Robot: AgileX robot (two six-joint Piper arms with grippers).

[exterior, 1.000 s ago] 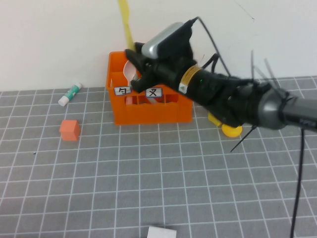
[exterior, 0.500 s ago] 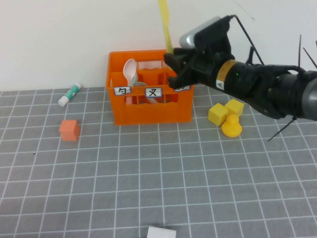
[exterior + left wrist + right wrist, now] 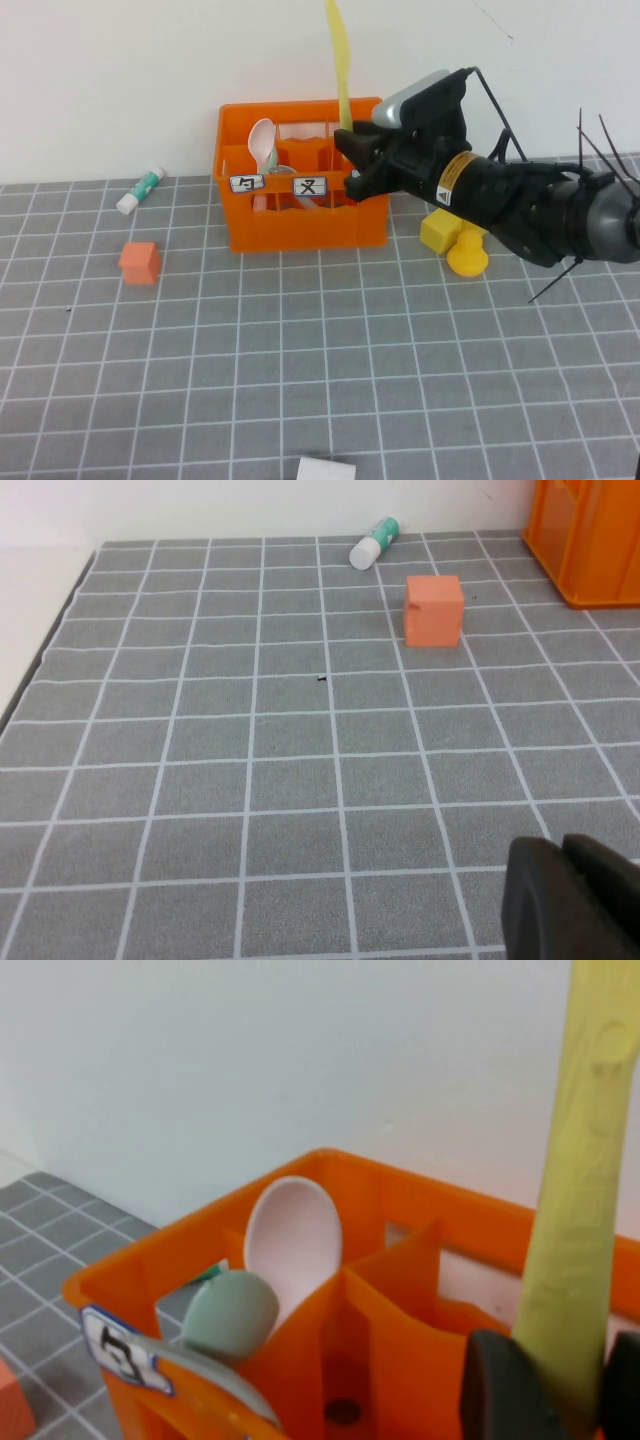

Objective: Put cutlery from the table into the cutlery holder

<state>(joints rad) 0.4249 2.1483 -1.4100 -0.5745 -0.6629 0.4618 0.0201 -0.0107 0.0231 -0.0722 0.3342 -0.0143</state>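
Note:
The orange cutlery holder (image 3: pixel 300 225) stands at the back of the grey grid table (image 3: pixel 300 360); it also shows in the right wrist view (image 3: pixel 300 1310). My right gripper (image 3: pixel 352 160) is shut on the pale yellow knife (image 3: pixel 338 55), holding it upright over the holder's right compartment; the knife also shows in the right wrist view (image 3: pixel 580 1180). A white spoon (image 3: pixel 262 140) and a grey piece (image 3: pixel 228 1312) stand in the holder's left compartments. The white knife is not clearly visible. My left gripper (image 3: pixel 575 900) hovers low over bare table, shut and empty.
A small orange cube (image 3: pixel 140 262) lies left of the holder, also in the left wrist view (image 3: pixel 434 610). A glue stick (image 3: pixel 140 190) lies at the back left. Yellow blocks and a yellow duck (image 3: pixel 466 255) sit right of the holder. A white object (image 3: pixel 326 468) lies at the front edge.
My right gripper carried the yellow knife rightwards from the holder's left side to its right compartment, then lowered it a little. The left arm has not moved.

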